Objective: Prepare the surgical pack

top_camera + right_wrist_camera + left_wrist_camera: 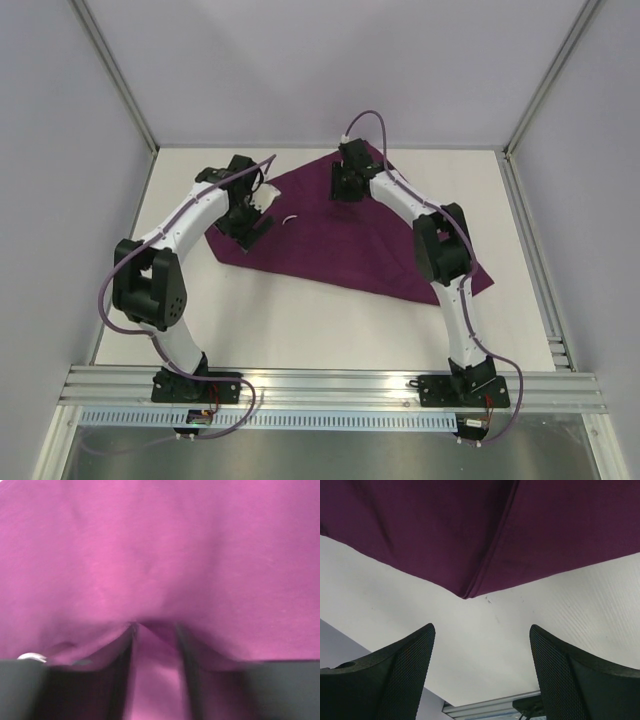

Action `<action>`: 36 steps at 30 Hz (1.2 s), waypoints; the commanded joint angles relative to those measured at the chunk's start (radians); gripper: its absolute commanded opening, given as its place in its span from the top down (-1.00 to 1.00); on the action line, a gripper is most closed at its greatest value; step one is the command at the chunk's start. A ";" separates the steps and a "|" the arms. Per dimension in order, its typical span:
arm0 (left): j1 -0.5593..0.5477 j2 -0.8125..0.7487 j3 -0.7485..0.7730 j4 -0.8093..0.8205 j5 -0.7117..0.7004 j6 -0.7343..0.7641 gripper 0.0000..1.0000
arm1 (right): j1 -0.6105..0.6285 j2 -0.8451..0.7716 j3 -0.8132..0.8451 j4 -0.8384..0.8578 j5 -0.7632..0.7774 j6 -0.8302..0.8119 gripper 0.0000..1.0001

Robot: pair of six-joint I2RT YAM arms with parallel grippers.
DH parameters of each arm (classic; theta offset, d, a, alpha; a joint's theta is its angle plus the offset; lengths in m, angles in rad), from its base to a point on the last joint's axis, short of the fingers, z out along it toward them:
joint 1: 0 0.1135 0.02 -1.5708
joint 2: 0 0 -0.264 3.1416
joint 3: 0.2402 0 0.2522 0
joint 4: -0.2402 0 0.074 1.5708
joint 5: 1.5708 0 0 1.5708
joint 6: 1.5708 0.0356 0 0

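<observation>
Right pincer (155, 627) at the far edge of the dark purple cloth (340, 250): fingers partly open and still opening, no fabric gripped between them. Left pincer (481, 627) spread wide, holding nothing, over the bare white table (470, 650), just short of the cloth's left corner. A fold runs back from that corner. Cloth lies spread mid-table toward the far side, one corner trailing near-right past the right arm.

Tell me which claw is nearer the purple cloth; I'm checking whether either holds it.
Right. The right claw is partly open at the purple cloth, not gripping it; the left claw hangs open just short of one corner.
</observation>
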 commanded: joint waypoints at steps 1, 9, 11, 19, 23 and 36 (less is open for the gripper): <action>-0.011 0.021 0.044 0.029 -0.014 0.019 -0.70 | -0.010 0.003 0.051 0.015 -0.006 0.024 -0.03; -0.014 0.029 0.070 0.030 -0.003 0.019 -0.68 | -0.045 -0.194 0.028 -0.003 0.002 -0.023 -0.28; -0.020 0.024 0.061 0.029 0.004 0.019 -0.61 | -0.043 -0.276 -0.031 -0.014 0.008 -0.054 -0.25; -0.055 0.047 -0.001 0.061 0.018 0.030 -0.15 | -0.020 -0.708 -0.735 0.112 0.081 -0.027 0.69; -0.068 0.104 0.016 0.069 0.049 0.025 -0.15 | -0.016 -0.765 -0.947 0.222 -0.026 0.038 0.99; -0.068 0.365 0.036 0.098 0.037 0.005 -0.14 | -0.017 -0.675 -1.190 0.386 -0.043 0.171 0.99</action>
